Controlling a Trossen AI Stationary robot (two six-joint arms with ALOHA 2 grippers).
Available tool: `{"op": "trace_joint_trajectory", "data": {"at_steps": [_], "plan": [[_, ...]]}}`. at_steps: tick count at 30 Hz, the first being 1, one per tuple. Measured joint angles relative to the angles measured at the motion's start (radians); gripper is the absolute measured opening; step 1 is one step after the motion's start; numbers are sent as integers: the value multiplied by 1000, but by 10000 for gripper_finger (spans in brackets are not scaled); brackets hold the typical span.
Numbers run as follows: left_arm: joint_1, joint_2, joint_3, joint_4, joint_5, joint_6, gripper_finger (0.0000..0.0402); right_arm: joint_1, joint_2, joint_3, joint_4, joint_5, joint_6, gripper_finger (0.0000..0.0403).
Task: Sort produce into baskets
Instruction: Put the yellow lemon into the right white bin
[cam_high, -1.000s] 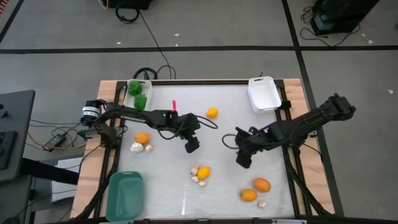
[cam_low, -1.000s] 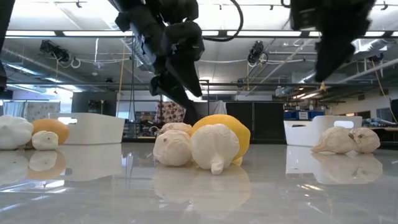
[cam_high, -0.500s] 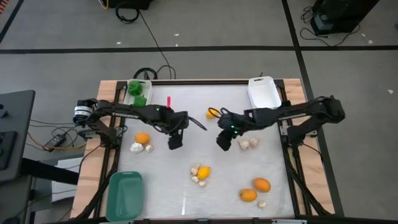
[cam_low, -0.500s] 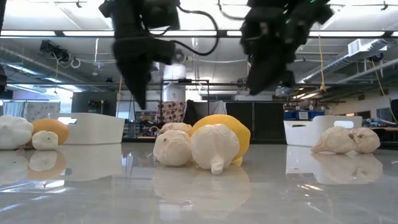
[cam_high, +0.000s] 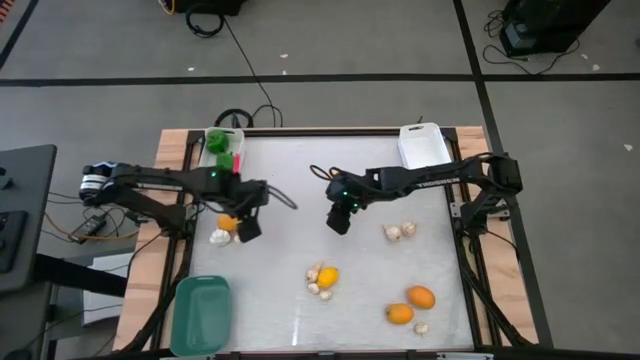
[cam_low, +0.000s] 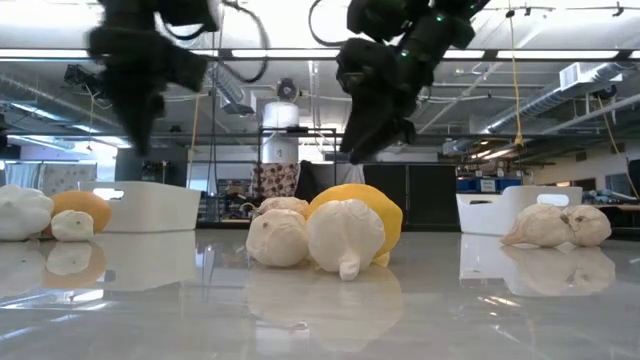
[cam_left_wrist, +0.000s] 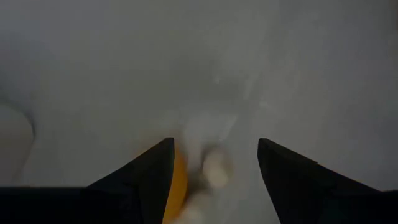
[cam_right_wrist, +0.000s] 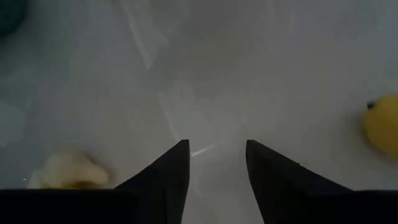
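Note:
My left gripper (cam_high: 248, 228) is open above the table at the left, beside an orange fruit (cam_high: 228, 222) and two whitish garlic bulbs (cam_high: 220, 237). In the left wrist view the orange fruit (cam_left_wrist: 179, 180) and a whitish piece (cam_left_wrist: 214, 171) lie below the gap between my open fingers. My right gripper (cam_high: 340, 217) is open and empty over the table's middle. In the right wrist view a yellow fruit (cam_right_wrist: 382, 127) and a beige piece (cam_right_wrist: 68, 171) lie off to the sides. Green peppers (cam_high: 222, 145) lie in the far-left white bin (cam_high: 208, 158).
An empty white bin (cam_high: 423, 148) stands at the far right and a teal bin (cam_high: 200, 315) at the near left. A yellow fruit with garlic bulbs (cam_high: 322, 280) lies in the near middle. Two garlic bulbs lie to the right, and two oranges (cam_high: 410, 305) at the near right.
My left gripper has swept toward the table's left edge, ending beside the orange fruit and garlic bulbs. My right gripper has moved toward the left and far edges, to the table's middle. The two garlic bulbs at the right, earlier hidden under the right arm, now show.

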Motion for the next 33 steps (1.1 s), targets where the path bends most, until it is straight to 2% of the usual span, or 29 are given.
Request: {"op": "trace_joint_trajectory", "data": {"at_steps": [6, 11, 16, 22, 33], "plan": [[-29, -24, -63, -36, 7, -64, 263, 0, -2, 1, 20, -11, -1, 170], [-29, -24, -76, -45, 44, -50, 322, 10, -2, 1, -5, -27, 23, 170], [-27, -22, -76, -105, 1, -37, 364, 40, -2, 1, -24, -23, 26, 170], [-5, -22, -82, -96, -10, -38, 362, 67, -2, 1, -24, 10, 28, 170], [41, -24, -234, -48, 33, -100, 358, 104, -2, 1, -27, 5, 53, 169]]}}
